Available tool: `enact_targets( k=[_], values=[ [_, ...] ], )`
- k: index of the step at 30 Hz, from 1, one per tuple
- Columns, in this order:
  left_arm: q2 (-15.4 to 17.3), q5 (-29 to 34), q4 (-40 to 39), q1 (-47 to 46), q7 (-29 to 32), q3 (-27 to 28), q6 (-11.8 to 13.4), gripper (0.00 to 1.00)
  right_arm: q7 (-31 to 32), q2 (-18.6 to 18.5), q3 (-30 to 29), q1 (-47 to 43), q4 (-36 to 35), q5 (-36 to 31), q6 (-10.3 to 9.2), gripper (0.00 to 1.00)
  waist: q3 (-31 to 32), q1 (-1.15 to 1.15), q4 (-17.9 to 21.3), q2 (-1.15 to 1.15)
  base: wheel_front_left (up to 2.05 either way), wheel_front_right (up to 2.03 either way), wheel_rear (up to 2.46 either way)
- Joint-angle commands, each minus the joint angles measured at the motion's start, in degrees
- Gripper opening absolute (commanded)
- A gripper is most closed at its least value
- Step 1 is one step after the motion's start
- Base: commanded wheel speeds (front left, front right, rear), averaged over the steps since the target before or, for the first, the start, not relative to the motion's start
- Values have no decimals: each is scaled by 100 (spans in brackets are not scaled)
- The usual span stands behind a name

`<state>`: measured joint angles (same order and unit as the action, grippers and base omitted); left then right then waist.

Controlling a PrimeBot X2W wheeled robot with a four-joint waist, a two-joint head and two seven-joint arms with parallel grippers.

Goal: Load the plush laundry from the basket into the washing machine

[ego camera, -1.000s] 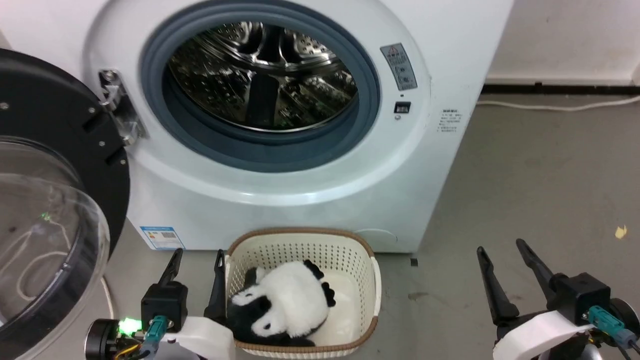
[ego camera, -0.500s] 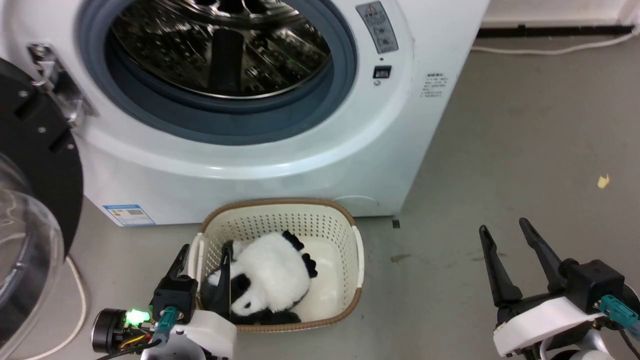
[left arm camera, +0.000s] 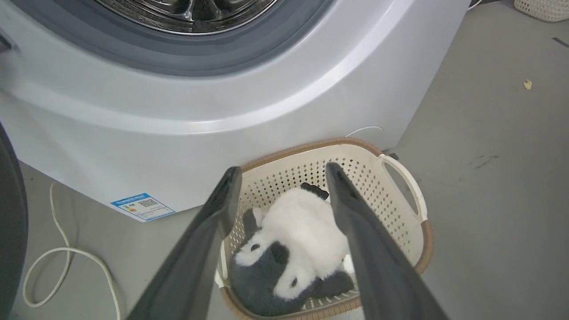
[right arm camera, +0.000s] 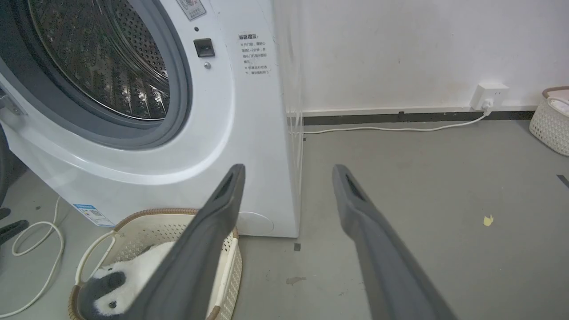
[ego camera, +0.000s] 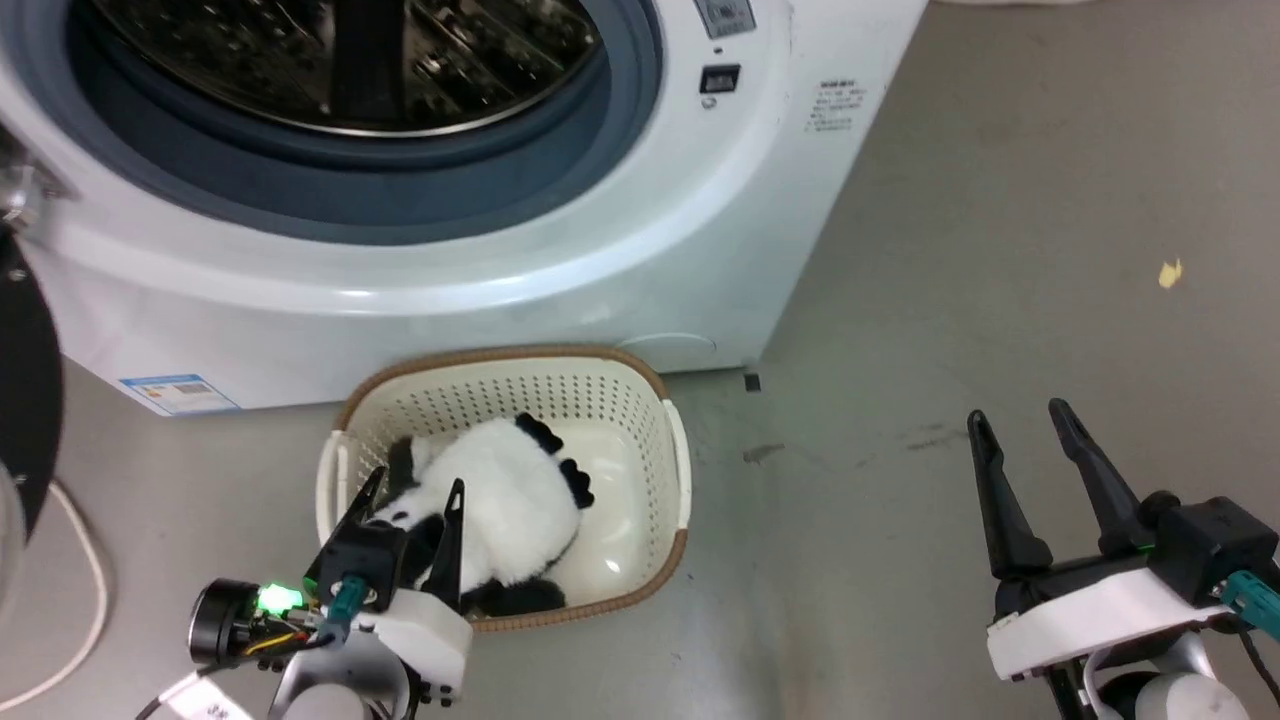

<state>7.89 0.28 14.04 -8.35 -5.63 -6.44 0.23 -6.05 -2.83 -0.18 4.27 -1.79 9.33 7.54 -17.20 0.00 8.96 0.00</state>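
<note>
left fingers (ego camera: 452, 540) over basket (ego camera: 640, 450) rim, seemingly clear

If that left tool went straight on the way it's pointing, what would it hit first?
Most likely the washing machine's front, behind the basket: the open left tool points over the plush panda toward it, its fingers framing the toy's white body, though depth is unclear.

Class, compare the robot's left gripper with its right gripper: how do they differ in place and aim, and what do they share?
The left gripper is over the basket, above the plush panda; the right gripper is over bare floor, apart from the basket.
The left gripper's fingers frame the plush panda in its wrist view; the right gripper's frame floor beside the washing machine.
Shared: both open, holding nothing.
</note>
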Motion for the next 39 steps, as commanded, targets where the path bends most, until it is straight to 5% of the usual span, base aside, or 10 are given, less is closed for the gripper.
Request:
enact_targets(
  k=[1, 39],
  values=[
    [40, -33, 128, -135, 11, -16, -35, 100, -57, -2, 11, 122, -38, 87, -2, 100, -115, 0, 86, 0, 0, 0, 0],
    [1253, 43, 2954, -2725, 1740, -1171, -577, 100, -513, -4, 332, 833, -4, 1198, -4, 100, -2000, 0, 1228, 0, 0, 0, 0]
  ],
)
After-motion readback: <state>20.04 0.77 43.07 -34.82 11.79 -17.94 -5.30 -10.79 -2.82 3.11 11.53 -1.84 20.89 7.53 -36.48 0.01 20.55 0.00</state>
